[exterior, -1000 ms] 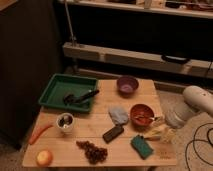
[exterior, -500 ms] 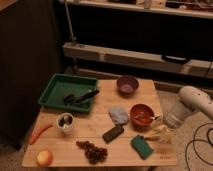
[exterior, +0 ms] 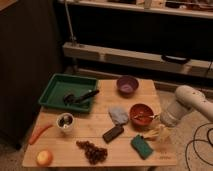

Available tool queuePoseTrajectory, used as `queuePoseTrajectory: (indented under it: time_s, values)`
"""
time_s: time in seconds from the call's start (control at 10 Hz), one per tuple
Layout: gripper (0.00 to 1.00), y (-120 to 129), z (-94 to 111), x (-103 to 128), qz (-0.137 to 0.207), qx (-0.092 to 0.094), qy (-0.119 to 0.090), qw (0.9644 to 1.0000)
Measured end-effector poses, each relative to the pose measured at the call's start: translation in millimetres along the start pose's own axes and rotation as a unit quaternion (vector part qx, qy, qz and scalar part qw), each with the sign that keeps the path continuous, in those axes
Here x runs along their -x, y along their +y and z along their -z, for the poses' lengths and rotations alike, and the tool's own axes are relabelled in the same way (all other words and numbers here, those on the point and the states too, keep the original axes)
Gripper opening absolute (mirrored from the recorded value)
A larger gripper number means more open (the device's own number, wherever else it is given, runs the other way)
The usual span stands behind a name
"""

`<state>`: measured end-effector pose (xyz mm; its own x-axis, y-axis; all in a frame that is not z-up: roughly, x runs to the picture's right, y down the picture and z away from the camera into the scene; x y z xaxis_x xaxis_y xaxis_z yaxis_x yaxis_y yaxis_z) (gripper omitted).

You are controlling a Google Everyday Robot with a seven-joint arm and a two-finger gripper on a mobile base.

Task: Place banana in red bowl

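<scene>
The red bowl stands on the right half of the wooden table, with something small and pale lying inside it. The pale yellow banana is just below and right of the bowl, near the table's right edge, outside the bowl. My gripper is at the end of the white arm, which reaches in from the right. It is right above the banana, next to the bowl's right rim. It does not hold the banana.
A green tray with a black utensil stands at the back left, and a purple bowl at the back. Around the red bowl are a grey cloth, a dark bar and a green sponge. Grapes, a cup, a carrot and a round fruit lie at the front left.
The white arm has shifted slightly to the left, toward the red bowl. The banana stays by the bowl's lower right side.
</scene>
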<state>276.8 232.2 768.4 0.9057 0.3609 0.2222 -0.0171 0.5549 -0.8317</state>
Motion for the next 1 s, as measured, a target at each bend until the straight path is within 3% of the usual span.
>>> queuePoseTrajectory:
  time_s: [0.4, 0.5, 1.0]
  values:
    - [0.63, -2.8, -11.4, -0.9, 0.004, 0.012, 0.0, 0.9999]
    - [0.58, -3.2, -15.9, -0.8, 0.006, 0.017, 0.002, 0.9998]
    - [0.11, 0.5, -22.2, 2.2, 0.015, 0.026, 0.012, 0.9995]
